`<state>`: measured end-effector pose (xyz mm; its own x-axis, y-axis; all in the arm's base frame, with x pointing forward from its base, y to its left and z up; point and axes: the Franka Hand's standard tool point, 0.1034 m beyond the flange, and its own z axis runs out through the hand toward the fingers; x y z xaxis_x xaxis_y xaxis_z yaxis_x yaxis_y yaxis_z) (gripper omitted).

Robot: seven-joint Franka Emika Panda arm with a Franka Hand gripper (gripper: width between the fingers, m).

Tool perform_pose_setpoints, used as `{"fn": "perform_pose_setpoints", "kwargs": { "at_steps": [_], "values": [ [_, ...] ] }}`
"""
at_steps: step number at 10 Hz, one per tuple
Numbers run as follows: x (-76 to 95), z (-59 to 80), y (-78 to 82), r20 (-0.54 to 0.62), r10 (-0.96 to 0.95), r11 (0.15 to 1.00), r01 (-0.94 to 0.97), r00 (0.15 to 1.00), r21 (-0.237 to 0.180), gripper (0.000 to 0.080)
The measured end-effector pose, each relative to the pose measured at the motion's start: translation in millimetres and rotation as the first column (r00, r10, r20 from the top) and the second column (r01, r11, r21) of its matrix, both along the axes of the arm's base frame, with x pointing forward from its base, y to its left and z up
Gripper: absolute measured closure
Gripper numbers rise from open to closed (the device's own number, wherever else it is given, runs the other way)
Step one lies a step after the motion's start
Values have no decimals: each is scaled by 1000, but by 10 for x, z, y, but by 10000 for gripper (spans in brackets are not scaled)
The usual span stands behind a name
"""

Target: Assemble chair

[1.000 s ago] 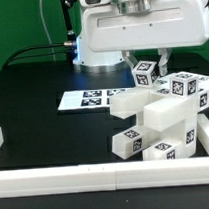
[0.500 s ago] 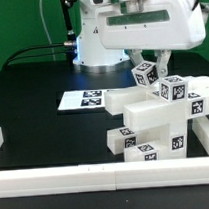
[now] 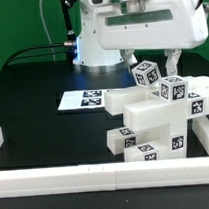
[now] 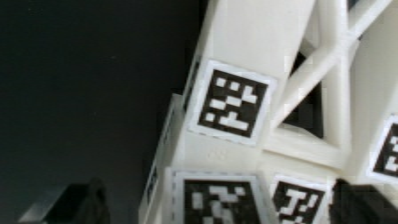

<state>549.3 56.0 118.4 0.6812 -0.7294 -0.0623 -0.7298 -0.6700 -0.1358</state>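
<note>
The chair (image 3: 158, 114) stands on the table (image 3: 44, 126), exterior view's right of the marker board (image 3: 87, 98).

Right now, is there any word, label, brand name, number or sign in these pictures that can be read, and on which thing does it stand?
None: no words, numbers or brand names show in either view.
Chair pieces: only black-and-white square tags, coded patterns with no readable text; the wrist view shows them close, still only patterns.
Marker board: the same kind of tags, too small to read.
</note>
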Motion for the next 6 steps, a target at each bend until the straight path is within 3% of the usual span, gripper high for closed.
{"fn": "perform_pose_setpoints", "kwargs": {
  "at_steps": [3, 6],
  "values": [
    [53, 52, -138, 62, 435, 900, -433, 898, -44, 151],
    [53, 55, -101, 75, 597, 802, -592, 799, -79, 151]
  ]
}}
